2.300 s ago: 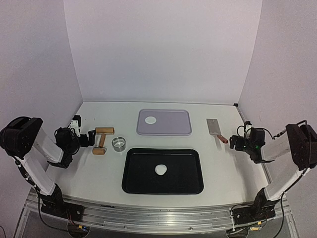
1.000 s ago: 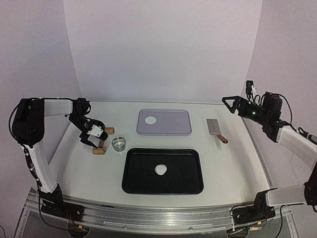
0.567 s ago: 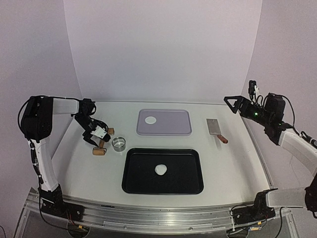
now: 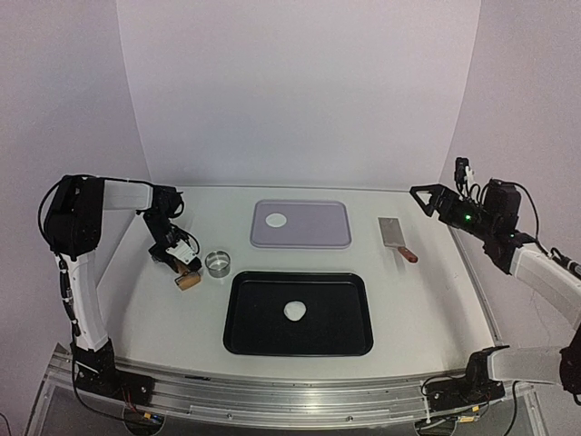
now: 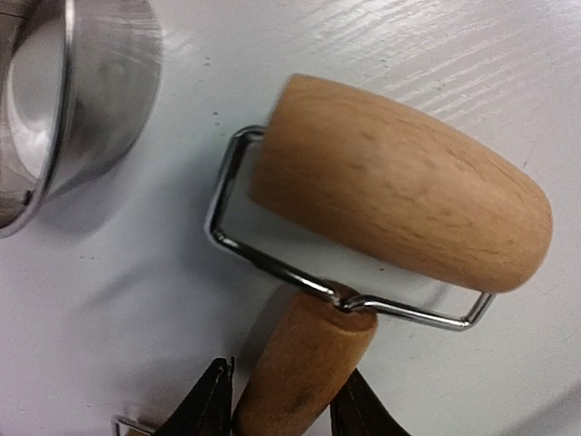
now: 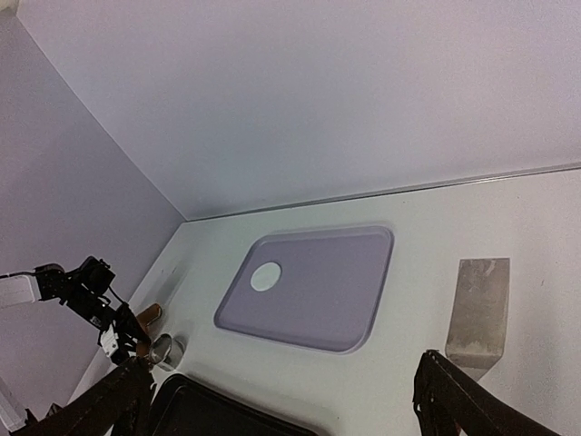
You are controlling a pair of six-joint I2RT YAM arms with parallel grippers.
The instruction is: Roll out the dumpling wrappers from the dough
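L gripper (image 5: 283,404) clamped on the roller (image 5: 399,195) handle, a finger each side of the wood; roller head w/ wire bracket just beside the ring cutter (image 5: 54,100). R gripper (image 4: 419,196) up in the air at far right, fingers wide apart, nothing btwn. One wrapper (image 4: 276,219) lies on the lilac board (image 4: 318,232), near its left end. Dough lump (image 4: 294,311) in black tray (image 4: 349,336). Scraper (image 4: 395,234) right of board.
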